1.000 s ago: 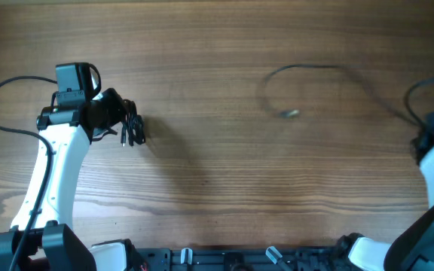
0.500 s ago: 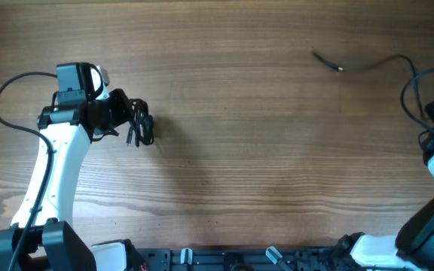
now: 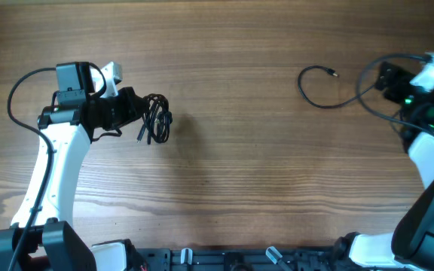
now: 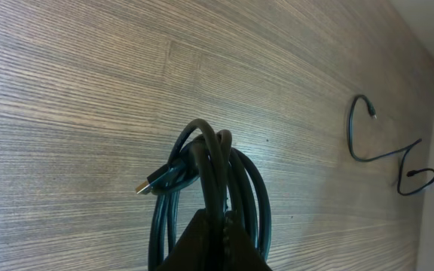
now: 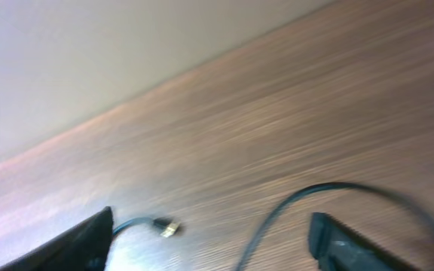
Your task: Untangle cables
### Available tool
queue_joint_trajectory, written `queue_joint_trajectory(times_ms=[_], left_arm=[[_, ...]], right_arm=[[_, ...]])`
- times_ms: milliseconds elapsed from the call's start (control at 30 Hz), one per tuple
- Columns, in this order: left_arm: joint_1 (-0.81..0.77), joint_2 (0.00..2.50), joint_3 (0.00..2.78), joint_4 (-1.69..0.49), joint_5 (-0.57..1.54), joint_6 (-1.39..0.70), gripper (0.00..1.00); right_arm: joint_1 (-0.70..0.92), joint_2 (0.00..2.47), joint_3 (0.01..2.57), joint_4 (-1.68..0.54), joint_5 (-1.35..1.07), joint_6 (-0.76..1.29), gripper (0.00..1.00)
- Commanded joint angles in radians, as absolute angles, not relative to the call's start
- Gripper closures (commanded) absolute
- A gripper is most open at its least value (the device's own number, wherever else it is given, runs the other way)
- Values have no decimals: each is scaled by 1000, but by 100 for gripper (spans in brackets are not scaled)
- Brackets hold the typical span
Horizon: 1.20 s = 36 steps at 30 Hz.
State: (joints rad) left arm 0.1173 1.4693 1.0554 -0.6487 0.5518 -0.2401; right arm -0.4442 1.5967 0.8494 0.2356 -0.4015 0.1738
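Left pincer (image 4: 217, 239) clenched on cable coil (image 4: 218, 169), loops ahead of fingertips. Right pincer (image 5: 211, 220) released, empty. Loose cable (image 3: 322, 105) on table (image 3: 239, 188) just ahead, long axis running away from it. Right arm nearer.

Blurred view. Two dark fingers (image 5: 77, 242) at lower corners, set wide apart. Thin dark cable (image 5: 300, 196) arcs over brown wood-grain tabletop (image 5: 292, 98) between them. Small metallic plug end (image 5: 169, 226) beside finger at frame's left. Pale wall (image 5: 89, 53) beyond.
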Motion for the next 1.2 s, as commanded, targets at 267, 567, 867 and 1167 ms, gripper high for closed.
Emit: queue_joint_trajectory(times_ms=[267,567,867,1167], left_arm=[[90,1515,1051,-636,620,-212,96],[-34,1755,1051,-342,999,-213,96],[-44,1801,1051,-309,887,-217,53],[-41,1695,1069,-312,643,-315,8]], right_arm=[[-268,2024,870,293,-157,278,96],[-559,1972,897,163,-75,421,96],[-368,1672,979,-65,-381,422,66],[29,1674,974,-234,-465,420,56]])
